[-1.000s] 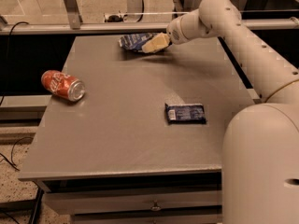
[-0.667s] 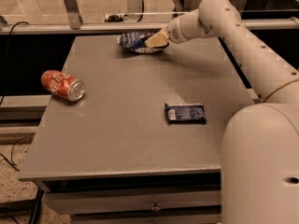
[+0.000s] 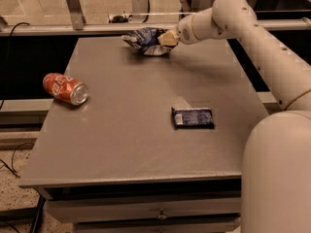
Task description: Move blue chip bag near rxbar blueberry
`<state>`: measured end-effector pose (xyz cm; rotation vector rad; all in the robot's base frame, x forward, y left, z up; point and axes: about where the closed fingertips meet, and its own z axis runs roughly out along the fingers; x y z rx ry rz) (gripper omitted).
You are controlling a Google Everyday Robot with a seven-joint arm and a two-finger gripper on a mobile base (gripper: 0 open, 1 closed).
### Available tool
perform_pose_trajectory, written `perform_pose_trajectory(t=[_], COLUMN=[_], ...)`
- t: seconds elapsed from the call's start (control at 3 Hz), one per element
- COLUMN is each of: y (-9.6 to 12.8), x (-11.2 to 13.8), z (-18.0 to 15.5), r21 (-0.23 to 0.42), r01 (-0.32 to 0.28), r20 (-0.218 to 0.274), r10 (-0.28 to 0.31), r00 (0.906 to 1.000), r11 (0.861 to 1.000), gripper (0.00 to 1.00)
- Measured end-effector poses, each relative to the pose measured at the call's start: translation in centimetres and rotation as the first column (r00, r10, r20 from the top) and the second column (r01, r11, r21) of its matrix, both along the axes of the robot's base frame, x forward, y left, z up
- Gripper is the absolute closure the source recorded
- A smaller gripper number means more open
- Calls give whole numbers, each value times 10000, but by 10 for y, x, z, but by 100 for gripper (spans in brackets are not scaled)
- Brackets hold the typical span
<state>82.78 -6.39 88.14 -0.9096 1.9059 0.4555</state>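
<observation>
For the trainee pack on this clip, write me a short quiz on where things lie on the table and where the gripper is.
1. True or false: the rxbar blueberry lies flat on the table, apart from the blue chip bag.
2. Where is the gripper?
A) resting on the rxbar blueberry
B) at the blue chip bag, by the table's far edge
C) below the table's front edge
3. Fill in: the red soda can lies on its ____ toward the left of the picture.

Key: 1 true; 2 B; 3 side.
</observation>
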Motion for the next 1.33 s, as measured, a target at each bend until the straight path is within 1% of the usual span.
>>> perform_pose_trajectory(t=[0.33, 0.67, 1.0, 1.33], y=[-10, -19, -30, -48], x=[-28, -76, -129, -183], z=[28, 53, 64, 51], r21=[-127, -832, -1670, -2311], r01=[-343, -939, -1538, -2080], r20=[390, 546, 768, 716], r10=[348, 987, 1683, 2298], r00=[9986, 9936, 9827, 9706], r11=[9993, 9921, 9739, 9505], gripper=[100, 100, 100, 100])
